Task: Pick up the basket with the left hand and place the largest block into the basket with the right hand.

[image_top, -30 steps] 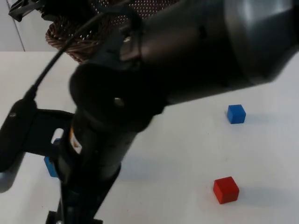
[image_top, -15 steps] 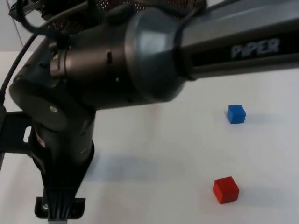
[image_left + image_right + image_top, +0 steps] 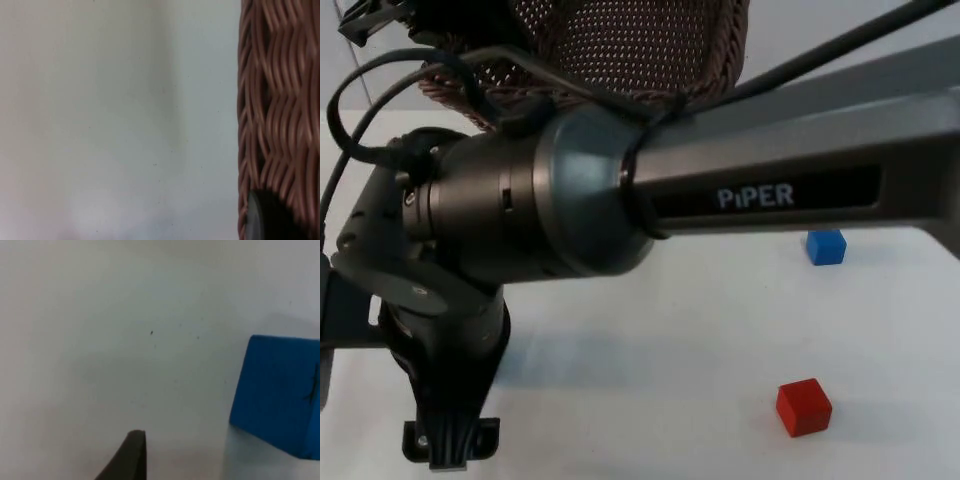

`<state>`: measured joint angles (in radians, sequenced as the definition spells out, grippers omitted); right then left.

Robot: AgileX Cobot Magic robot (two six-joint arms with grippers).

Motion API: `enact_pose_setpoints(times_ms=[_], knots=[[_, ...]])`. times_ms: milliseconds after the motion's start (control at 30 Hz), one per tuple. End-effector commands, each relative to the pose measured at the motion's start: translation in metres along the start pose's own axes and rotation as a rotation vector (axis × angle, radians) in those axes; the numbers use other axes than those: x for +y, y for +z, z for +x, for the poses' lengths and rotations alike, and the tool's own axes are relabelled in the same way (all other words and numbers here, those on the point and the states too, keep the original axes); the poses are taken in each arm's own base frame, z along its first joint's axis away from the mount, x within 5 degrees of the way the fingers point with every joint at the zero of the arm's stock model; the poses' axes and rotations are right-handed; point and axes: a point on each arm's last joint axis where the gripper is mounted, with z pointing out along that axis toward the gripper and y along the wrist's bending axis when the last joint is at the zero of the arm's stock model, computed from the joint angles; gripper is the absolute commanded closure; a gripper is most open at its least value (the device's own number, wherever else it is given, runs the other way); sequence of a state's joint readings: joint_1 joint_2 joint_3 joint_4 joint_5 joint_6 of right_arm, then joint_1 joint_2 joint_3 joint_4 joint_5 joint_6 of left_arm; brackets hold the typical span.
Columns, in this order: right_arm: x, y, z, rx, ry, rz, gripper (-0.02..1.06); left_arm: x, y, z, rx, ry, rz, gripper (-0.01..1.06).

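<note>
The brown woven wicker basket [image 3: 620,50] hangs lifted above the far side of the white counter [image 3: 700,340], and in the left wrist view its wicker wall [image 3: 277,100] sits right against the left gripper's black fingertip [image 3: 260,220], so the left gripper is holding the basket. The right gripper [image 3: 450,445] is low over the counter's near left; it is wide open. Its wrist view shows a large blue block [image 3: 277,395] resting on the counter beside a black fingertip [image 3: 127,457]. A small blue cube [image 3: 826,246] and a red cube [image 3: 804,407] lie well apart on the right
</note>
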<state>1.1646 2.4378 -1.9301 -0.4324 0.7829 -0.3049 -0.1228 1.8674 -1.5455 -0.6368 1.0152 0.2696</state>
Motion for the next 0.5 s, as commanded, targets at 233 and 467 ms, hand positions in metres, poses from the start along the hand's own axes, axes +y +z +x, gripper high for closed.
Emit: enact_pose_setpoints(times_ms=[233,467], knots=[[-0.004,-0.002,-0.011,-0.097,0.009,0.053,0.00,-0.005,-0.006,-0.002,-0.032,-0.013,0.022,1.05],[-0.011,0.000,-0.008,-0.113,0.028,0.066,0.00,-0.005,-0.006,-0.002,-0.032,-0.013,0.022,1.05]])
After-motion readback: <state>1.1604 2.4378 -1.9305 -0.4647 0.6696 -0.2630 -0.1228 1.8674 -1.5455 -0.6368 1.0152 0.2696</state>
